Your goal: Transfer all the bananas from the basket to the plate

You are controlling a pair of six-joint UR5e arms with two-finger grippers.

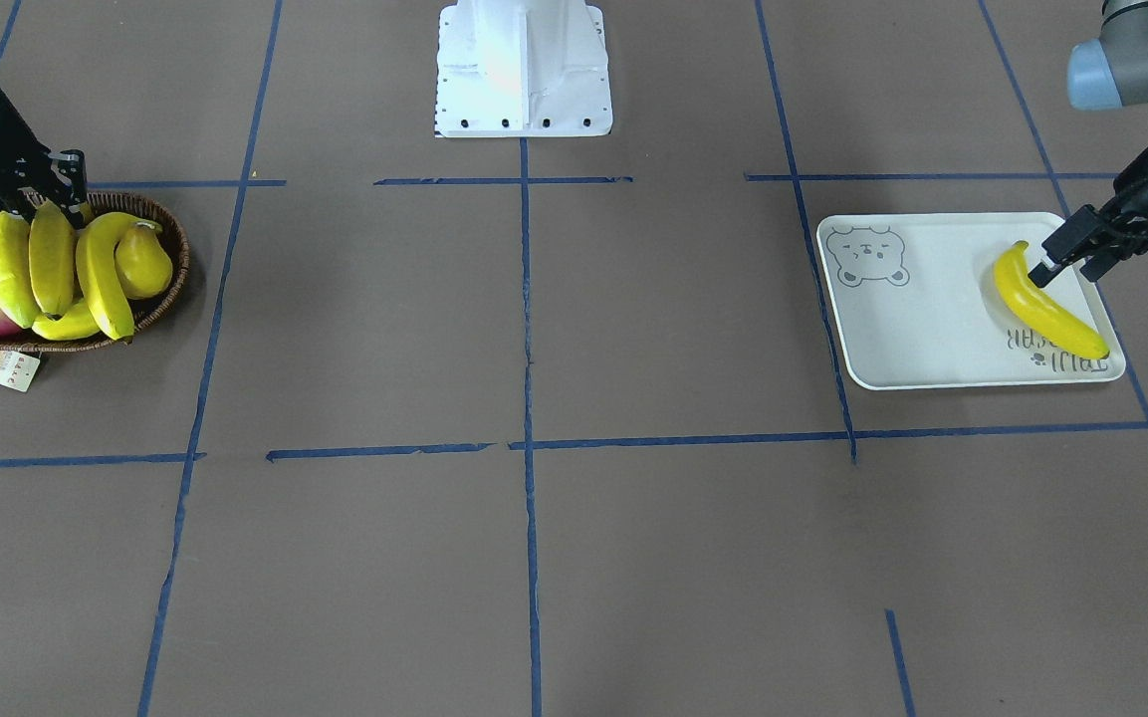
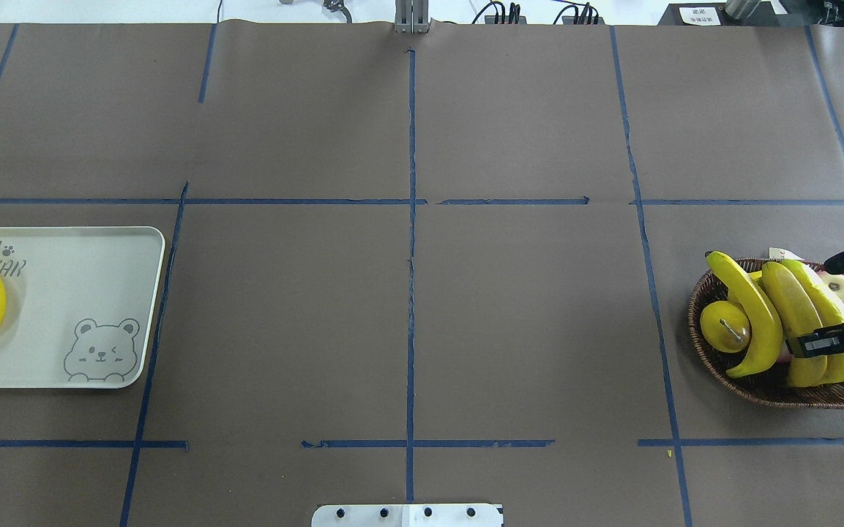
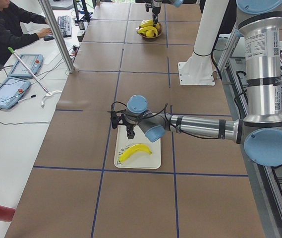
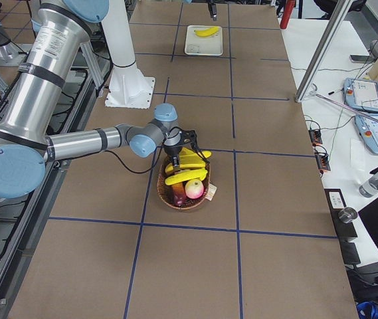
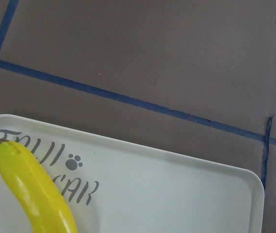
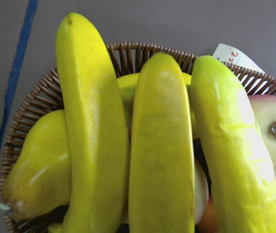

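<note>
Right gripper [image 2: 813,304] half open over curved yellow bananas [image 2: 758,315] in brown wicker basket [image 2: 707,351] — left gripper [image 1: 1066,267] parted over banana [image 1: 1041,309] on white plate [image 1: 922,329].

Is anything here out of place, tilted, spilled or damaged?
Nothing stands out. One long yellow banana lies flat on the white bear-print tray; the other bananas are piled in the brown wicker basket beside a yellow pear. Nothing has spilled onto the table.

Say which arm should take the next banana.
Probably right: the right claw hangs over the long yellow bananas in the brown wicker basket; the left claw is away at the white rectangular plate.
</note>
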